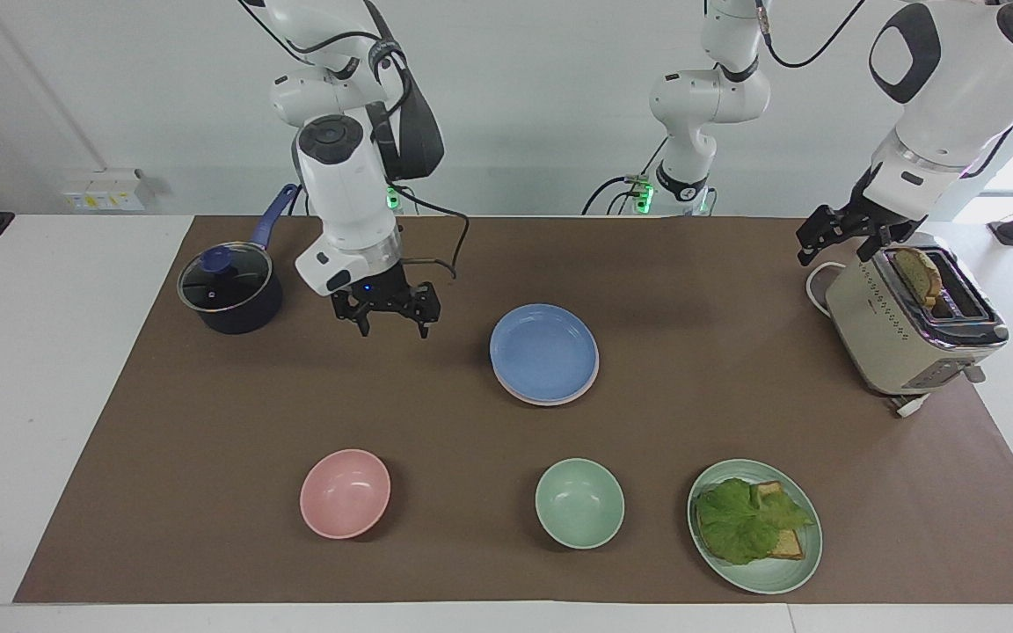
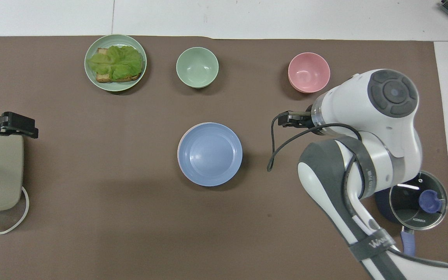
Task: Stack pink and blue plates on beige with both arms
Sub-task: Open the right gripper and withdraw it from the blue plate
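Where toast (image 1: 918, 274) fills toaster (image 1: 907, 338) — lettuce (image 1: 746, 519) on plate (image 1: 788, 576)

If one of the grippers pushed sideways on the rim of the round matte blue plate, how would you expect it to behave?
The round matte blue plate would probably slide rather than tip, since it is shallow with a low rim. It lies on the pale pink plate beneath, so a push may shift it off centre. It looks rigid and probably light, and should keep its shape.

The blue plate (image 1: 544, 350) lay on a pink plate (image 1: 588, 384) at mid-bench. The right tool (image 1: 389, 321) hung open and empty over the brown mat (image 1: 207, 422) between pot (image 1: 229, 288) and plates. The left tool (image 1: 839, 236) hovered by the toaster (image 1: 907, 330).
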Tool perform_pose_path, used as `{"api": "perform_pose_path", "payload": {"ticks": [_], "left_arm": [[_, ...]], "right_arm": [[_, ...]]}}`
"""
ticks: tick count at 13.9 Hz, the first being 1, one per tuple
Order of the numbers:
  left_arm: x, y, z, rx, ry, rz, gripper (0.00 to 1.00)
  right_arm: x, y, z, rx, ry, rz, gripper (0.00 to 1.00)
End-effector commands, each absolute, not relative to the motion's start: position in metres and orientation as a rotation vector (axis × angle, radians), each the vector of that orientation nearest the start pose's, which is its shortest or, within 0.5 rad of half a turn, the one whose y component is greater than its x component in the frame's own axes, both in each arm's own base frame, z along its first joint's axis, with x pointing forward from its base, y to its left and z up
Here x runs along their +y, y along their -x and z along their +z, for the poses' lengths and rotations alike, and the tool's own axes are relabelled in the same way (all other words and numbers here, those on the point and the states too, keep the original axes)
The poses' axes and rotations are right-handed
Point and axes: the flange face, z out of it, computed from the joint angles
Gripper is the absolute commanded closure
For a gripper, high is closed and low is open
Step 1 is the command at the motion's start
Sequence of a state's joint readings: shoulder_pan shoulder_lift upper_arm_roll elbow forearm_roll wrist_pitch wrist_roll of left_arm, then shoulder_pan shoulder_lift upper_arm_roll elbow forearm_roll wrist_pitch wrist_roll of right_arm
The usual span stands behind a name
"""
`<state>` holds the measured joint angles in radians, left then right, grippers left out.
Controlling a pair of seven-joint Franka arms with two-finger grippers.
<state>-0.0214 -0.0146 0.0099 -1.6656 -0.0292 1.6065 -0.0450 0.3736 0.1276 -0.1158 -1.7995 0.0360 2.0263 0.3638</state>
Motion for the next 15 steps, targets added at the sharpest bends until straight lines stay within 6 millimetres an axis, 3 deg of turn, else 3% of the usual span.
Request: {"api": "perform_pose_path", "payload": {"ticks": [1,5,8,12,14,15], "left_arm": [[-0.007,-0.545,0.592,-0.053,3.158,0.054,0.00],[-0.007,-0.545,0.592,-0.053,3.158,0.056,0.00],[-0.007,-0.545,0.593,-0.053,3.158,0.052,0.00],[-0.007,-0.545,0.592,-0.053,3.158,0.054,0.00],[-0.007,-0.545,0.592,-0.053,3.158,0.056,0.00],[-0.007,-0.545,0.593,-0.053,3.158,0.049,0.00]], "right_arm": [[0.123,-0.581,0.515,0.211,3.103,-0.132,0.00],[0.061,-0.565,0.528,0.221,3.125,0.024,0.00],[0.015,-0.548,0.519,0.209,3.124,0.136,0.00],[-0.043,-0.538,0.513,0.248,3.110,0.158,0.00],[-0.049,-0.544,0.528,0.258,3.119,0.101,0.00],[-0.049,-0.546,0.547,0.256,3.145,0.056,0.00]]}}
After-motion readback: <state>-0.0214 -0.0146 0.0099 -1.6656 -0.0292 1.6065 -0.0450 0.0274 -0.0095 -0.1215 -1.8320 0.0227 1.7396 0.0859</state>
